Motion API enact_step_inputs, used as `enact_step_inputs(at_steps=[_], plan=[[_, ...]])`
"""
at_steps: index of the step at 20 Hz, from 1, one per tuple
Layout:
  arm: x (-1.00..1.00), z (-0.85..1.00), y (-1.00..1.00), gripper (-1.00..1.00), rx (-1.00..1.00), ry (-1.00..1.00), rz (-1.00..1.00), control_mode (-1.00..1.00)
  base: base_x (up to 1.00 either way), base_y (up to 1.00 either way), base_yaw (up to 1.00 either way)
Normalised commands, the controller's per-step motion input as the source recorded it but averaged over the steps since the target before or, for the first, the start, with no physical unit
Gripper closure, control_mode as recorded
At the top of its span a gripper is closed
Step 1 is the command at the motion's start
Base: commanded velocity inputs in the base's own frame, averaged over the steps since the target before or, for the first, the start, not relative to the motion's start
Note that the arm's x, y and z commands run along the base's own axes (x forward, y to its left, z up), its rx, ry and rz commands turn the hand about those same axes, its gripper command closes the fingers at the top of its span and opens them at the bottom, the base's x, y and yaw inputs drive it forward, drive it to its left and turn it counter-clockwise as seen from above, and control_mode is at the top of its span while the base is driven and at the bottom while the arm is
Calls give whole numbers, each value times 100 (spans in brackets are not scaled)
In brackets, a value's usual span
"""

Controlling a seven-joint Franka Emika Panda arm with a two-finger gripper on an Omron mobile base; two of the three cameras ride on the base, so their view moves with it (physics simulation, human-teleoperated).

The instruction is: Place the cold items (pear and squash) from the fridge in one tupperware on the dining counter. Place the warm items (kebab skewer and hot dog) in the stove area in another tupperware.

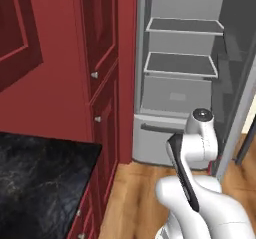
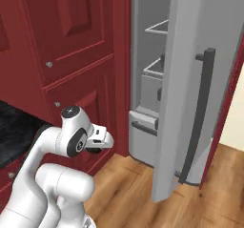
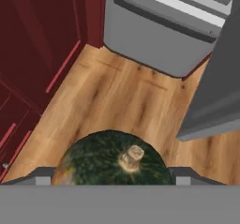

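I keep the white arm folded low in front of the tall grey fridge (image 1: pixel 180 78), hand facing the wooden floor (image 3: pixel 122 106). My claw (image 3: pixel 110 181) is clamped on one round dark green squash (image 3: pixel 110 164). The fridge has two shelves.

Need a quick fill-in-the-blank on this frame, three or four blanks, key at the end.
1. The gripper is closed on the dark green ____.
2. The fridge door stands ____.
3. In the hand view, the stem of the squash points toward the ____.
4. The floor below is made of ____.

Missing words: squash; open; camera; wood
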Motion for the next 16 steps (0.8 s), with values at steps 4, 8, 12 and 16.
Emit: enact_step_inputs(at_steps=[4, 8, 12, 16], plan=[[0, 0, 0, 100, 0, 0, 0, 100, -100, -44, 48], [0, 0, 0, 100, 0, 0, 0, 100, -100, -8, 62], [0, 0, 0, 100, 0, 0, 0, 100, -100, 0, 66], [0, 0, 0, 100, 0, 0, 0, 100, -100, 0, 63]])
